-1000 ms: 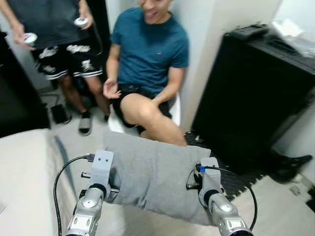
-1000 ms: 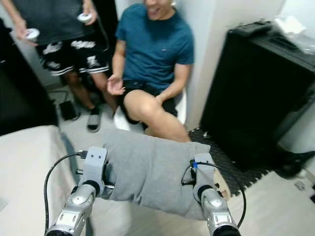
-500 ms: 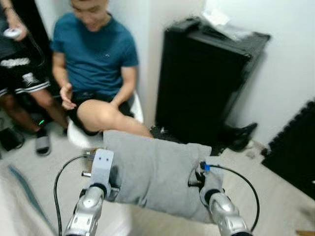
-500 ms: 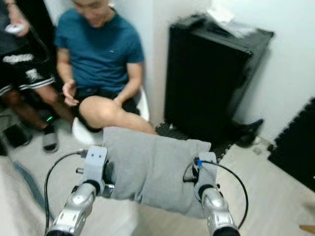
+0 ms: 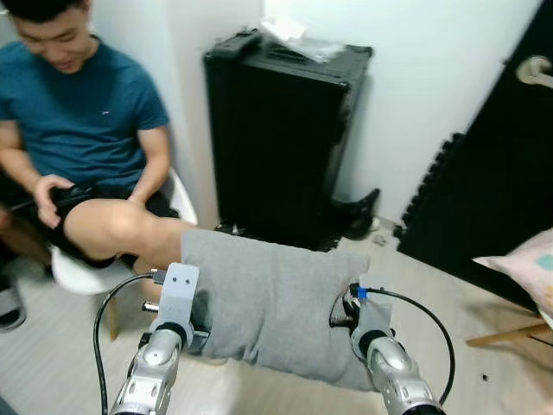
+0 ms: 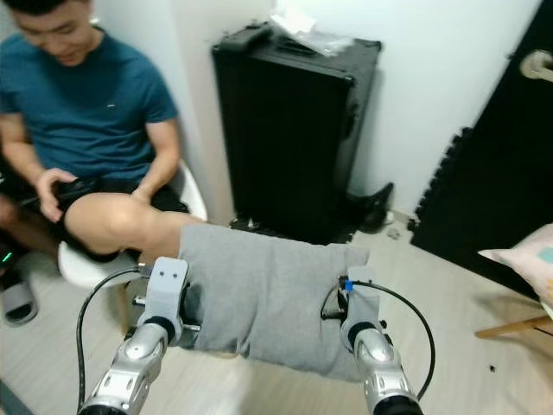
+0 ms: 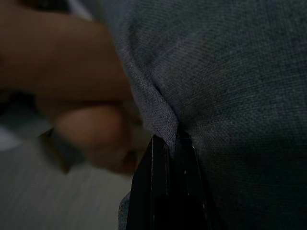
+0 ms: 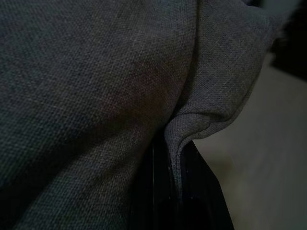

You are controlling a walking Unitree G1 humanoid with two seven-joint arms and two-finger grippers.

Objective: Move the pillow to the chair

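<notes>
A grey pillow (image 5: 272, 298) hangs in front of me, held at both ends. My left gripper (image 7: 168, 143) is shut on a fold of the pillow's left edge. My right gripper (image 8: 172, 141) is shut on a fold of its right edge. Both silver wrists rise from below, the left arm (image 5: 164, 346) and the right arm (image 5: 380, 359). A white chair (image 5: 78, 270) stands at the left, beyond the pillow's left end, and a person in a blue shirt (image 5: 82, 112) sits on it. The person's bare knee (image 5: 108, 226) is close behind the pillow's left corner.
A tall black case (image 5: 281, 138) stands against the white wall straight ahead, with shoes (image 5: 354, 212) beside it. A black door (image 5: 492, 164) and black foam mat (image 5: 432, 194) are at the right. A light pillow (image 5: 523, 268) rests on a wooden-legged chair (image 5: 510, 333) at the right edge.
The whole view has swung to the right: most of the standing person and the bed have left it, and the door and light pillow have come in. The grey pillow stays held between both grippers.
</notes>
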